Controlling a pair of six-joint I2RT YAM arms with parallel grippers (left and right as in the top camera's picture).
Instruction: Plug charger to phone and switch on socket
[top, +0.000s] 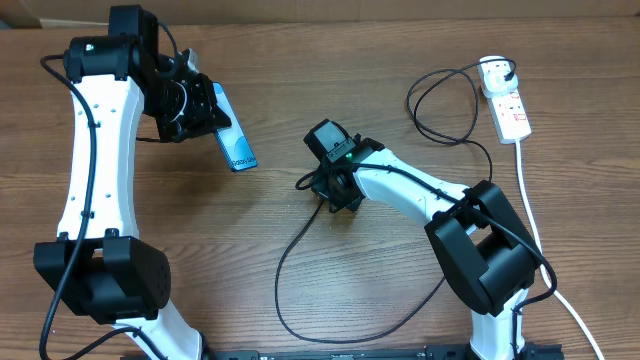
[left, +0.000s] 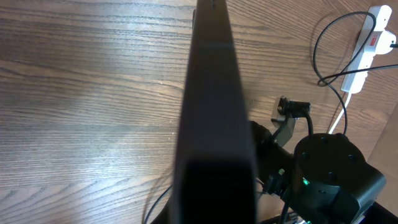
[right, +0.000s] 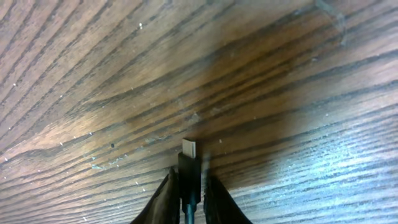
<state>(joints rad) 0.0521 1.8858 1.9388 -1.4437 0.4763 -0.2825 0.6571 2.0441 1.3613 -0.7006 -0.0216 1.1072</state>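
Poking from right pincer (right: 188, 183): charger (right: 189, 155) tip; left pincer (top: 213, 115): phone (top: 237, 148).

**Three views, one table**

From overhead I look straight down on the table (top: 300, 60). My left wrist view sits close behind the left pincer (top: 212, 115), sighting along the phone (left: 214, 124) toward the right arm (left: 329, 180) and the socket (left: 372, 43) beyond it, both also seen overhead. My right wrist view sits near the wood, facing just ahead of the right pincer (right: 189, 186) and the charger (right: 189, 165).
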